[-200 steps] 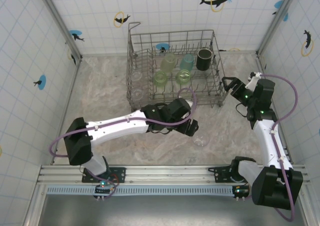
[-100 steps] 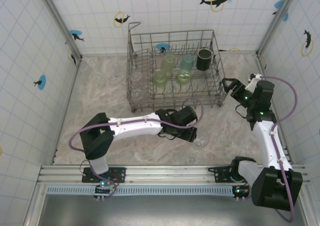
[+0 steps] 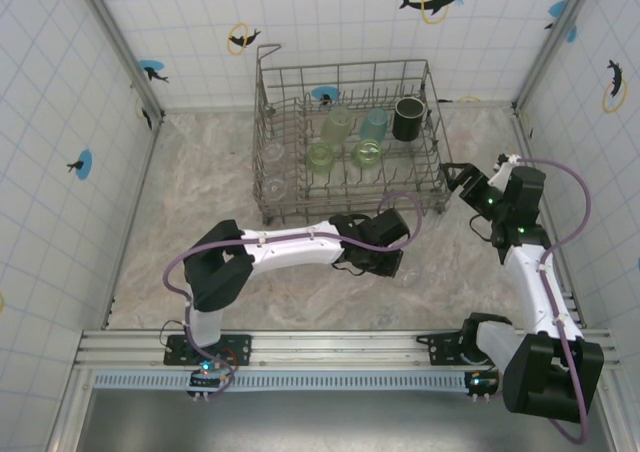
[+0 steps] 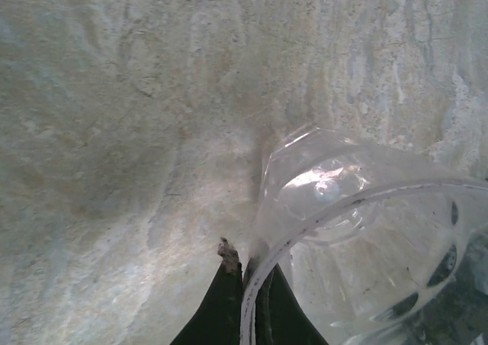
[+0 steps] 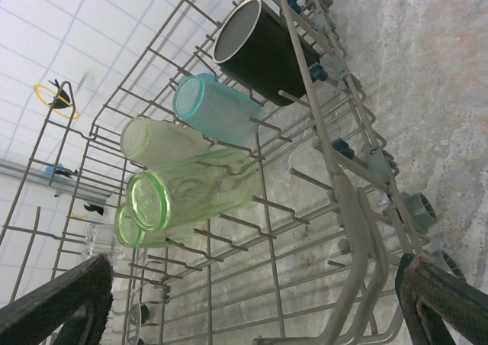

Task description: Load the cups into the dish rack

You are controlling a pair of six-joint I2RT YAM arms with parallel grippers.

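Observation:
A clear glass cup [image 3: 405, 274] [image 4: 343, 207] stands on the marbled table in front of the dish rack [image 3: 345, 69]. My left gripper [image 3: 392, 263] [image 4: 245, 299] is shut on its rim, one finger inside and one outside. In the grey wire rack lie light green tumblers [image 3: 320, 157] [image 5: 194, 192], a teal cup [image 3: 374, 124] [image 5: 217, 108] and a black mug [image 3: 408, 118] [image 5: 263, 51]. Two clear glasses [image 3: 272, 155] sit at its left side. My right gripper [image 3: 465, 180] [image 5: 255, 307] hangs open just off the rack's right front corner, holding nothing.
Tiled walls close in the table on three sides. The rack's thick right rail [image 5: 358, 207] runs close in front of the right gripper. Bare tabletop [image 3: 200, 202] lies left of the rack and along the front.
My left arm reached further right to the clear glass and its gripper went from open to shut on the rim. The right arm barely moved.

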